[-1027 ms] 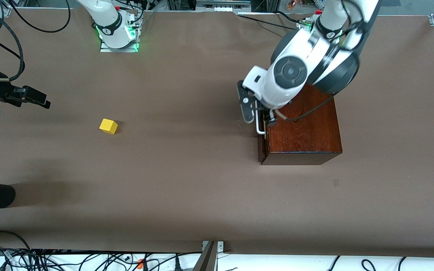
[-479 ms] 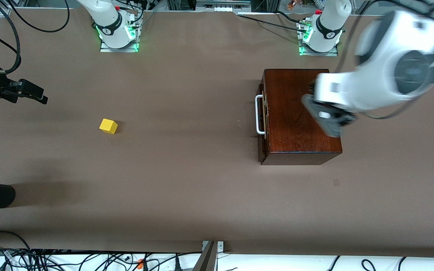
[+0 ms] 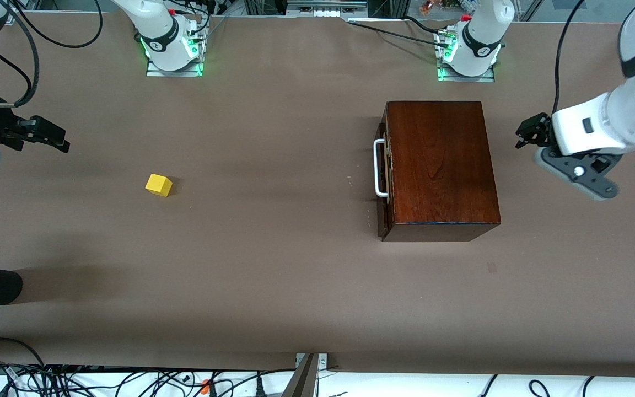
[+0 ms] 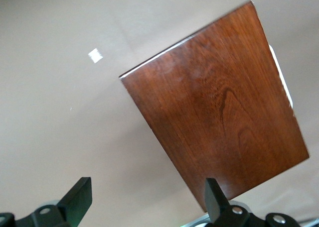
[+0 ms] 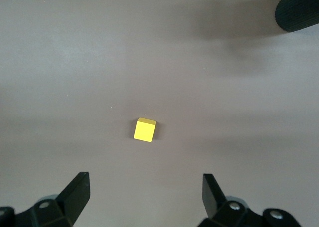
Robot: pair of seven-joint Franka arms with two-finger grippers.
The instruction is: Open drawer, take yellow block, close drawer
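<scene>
The box (image 3: 441,165) is dark reddish-brown wood with visible grain and a smooth, glossy varnish, and its drawer (image 3: 382,176) carries a smooth white handle (image 3: 378,168). The yellow block (image 3: 159,184) looks plain and matt. The table (image 3: 273,275) has a matt brown covering, faintly creased.

Your two arms are glossy white with dark grey joint caps, each standing on a silver base plate lit green at the collar, with a small red fitting beside it. Black cables loop off the upper links. The left claw (image 3: 526,134) and right claw (image 3: 53,135) are matte black, their finger mounts fixed with round silver screws.
</scene>
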